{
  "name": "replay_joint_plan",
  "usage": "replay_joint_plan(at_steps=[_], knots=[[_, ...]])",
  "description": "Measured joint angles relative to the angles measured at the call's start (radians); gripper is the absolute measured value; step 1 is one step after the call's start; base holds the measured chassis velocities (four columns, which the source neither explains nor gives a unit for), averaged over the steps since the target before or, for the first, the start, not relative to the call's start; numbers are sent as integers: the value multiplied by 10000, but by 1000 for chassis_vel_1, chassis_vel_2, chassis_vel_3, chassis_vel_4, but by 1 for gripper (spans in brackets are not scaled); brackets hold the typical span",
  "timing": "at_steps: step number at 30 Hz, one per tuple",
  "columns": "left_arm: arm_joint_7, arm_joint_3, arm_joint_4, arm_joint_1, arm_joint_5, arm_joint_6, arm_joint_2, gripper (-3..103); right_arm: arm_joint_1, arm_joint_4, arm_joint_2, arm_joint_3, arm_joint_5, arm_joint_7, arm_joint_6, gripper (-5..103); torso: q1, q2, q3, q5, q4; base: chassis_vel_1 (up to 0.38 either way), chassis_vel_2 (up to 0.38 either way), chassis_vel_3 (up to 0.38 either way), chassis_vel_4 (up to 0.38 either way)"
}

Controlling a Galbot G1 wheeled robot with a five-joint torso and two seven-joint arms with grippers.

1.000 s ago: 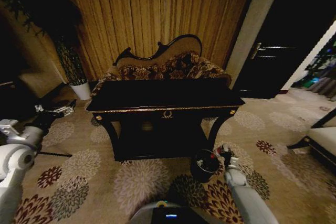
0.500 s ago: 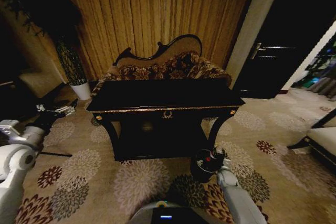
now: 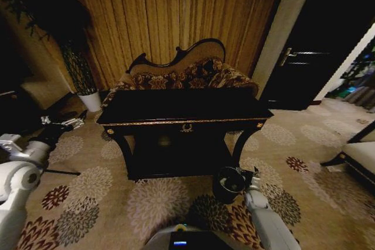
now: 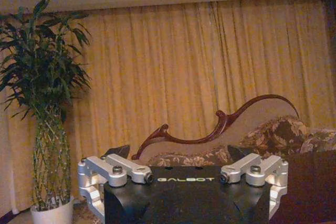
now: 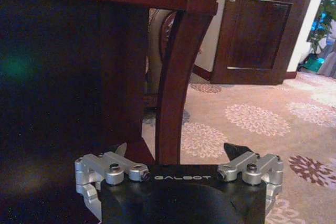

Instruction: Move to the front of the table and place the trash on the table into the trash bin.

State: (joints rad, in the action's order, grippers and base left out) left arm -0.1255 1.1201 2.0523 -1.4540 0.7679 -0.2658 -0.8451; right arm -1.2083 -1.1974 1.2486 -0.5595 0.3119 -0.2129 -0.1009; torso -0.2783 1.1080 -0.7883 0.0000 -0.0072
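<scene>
- Golden curtains [image 3: 176, 16] hang behind a floral sofa [image 3: 187, 74], and before us stands the black table [image 3: 184, 112] on a flowered carpet [image 3: 158, 203].
- We see the trash bin [image 3: 227, 184] on the carpet by the table's front right leg [image 5: 176, 93]; what lies inside is too dark to tell.
- Our right gripper [image 3: 252, 175] hangs just beside the bin's rim, fingers spread apart and holding nothing.
- Our left gripper [image 3: 63, 124] waits far to the left of the table, near a potted plant [image 4: 47, 108], its fingers also spread and holding nothing.
</scene>
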Motion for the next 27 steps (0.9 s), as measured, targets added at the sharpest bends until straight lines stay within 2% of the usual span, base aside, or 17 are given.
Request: replay_joint_plan(at_steps=[12, 16, 22, 27], knots=[[-31, 33, 6, -102, 31, 74, -27, 100, -122, -212, -38, -136, 75, -14, 0, 100, 0, 0, 0, 0, 0, 0, 0, 0, 0], [-31, 65, 7, -93, 48, 76, -48, 100, -241, -631, -165, -231, 436, -27, 32, 100, 0, 0, 0, 2, 2, 0, 0, 0, 0], [-32, 75, 30, -23, 55, 78, -258, 100, -982, -2909, -1084, -232, 1115, -24, 382, 100, 0, 0, 0, -1, 1, 0, 0, 0, 0], [-31, 63, 93, -30, 55, 94, -369, 100, -1471, -4304, -1566, -296, 1521, -13, 659, 100, 0, 0, 0, 0, 1, 0, 0, 0, 0]])
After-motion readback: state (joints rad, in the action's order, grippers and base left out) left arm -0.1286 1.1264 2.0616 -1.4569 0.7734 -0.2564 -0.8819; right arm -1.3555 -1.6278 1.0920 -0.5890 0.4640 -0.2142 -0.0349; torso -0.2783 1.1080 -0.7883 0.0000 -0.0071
